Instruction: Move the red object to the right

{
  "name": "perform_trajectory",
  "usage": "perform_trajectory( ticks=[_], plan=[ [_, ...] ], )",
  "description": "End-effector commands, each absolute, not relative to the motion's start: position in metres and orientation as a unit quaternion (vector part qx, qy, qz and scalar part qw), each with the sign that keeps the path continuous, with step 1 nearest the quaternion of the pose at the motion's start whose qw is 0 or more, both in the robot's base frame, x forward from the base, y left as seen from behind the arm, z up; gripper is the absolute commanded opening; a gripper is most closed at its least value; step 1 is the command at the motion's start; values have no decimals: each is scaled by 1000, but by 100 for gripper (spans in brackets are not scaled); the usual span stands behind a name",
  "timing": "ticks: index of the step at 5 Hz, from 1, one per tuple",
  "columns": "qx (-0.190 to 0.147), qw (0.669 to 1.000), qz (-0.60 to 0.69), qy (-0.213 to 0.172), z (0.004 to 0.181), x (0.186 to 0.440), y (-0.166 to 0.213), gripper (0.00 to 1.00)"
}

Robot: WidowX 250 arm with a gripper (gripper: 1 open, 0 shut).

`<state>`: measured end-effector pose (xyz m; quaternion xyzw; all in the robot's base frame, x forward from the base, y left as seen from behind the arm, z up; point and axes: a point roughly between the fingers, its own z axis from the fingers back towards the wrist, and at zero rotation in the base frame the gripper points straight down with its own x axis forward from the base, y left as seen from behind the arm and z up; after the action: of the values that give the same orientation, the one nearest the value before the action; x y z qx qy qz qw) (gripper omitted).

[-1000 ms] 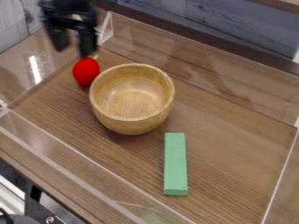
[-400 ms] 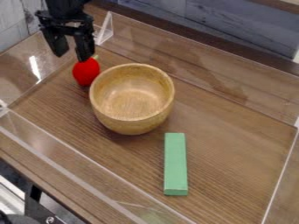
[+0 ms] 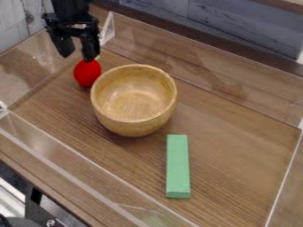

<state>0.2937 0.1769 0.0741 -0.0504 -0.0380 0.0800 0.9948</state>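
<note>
At far left the black gripper (image 3: 73, 44) hangs with its jaws spread wide just above the red object (image 3: 87, 73), perhaps not touching it, which sits on the wooden table (image 3: 236, 133) beside the wooden bowl (image 3: 134, 98), with an unlabelled green block (image 3: 178, 166) further right.

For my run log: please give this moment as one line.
gripper: open, above red object | not grasped | wooden bowl: right of it

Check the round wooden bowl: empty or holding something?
Empty. The round wooden bowl shows only its bare inner floor; the small glossy red toy sits outside on the table, by its left rim.
</note>
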Motion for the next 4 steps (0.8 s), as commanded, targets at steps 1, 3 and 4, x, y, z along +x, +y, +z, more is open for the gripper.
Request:
perform_trajectory(
  ticks=[1, 3, 4],
  plan=[
    [-36, 994, 73, -70, 91, 309, 186, 100],
    [-37, 994, 72, -70, 84, 317, 196, 100],
    [-39, 994, 73, -69, 82, 320, 200, 100]
  ],
)
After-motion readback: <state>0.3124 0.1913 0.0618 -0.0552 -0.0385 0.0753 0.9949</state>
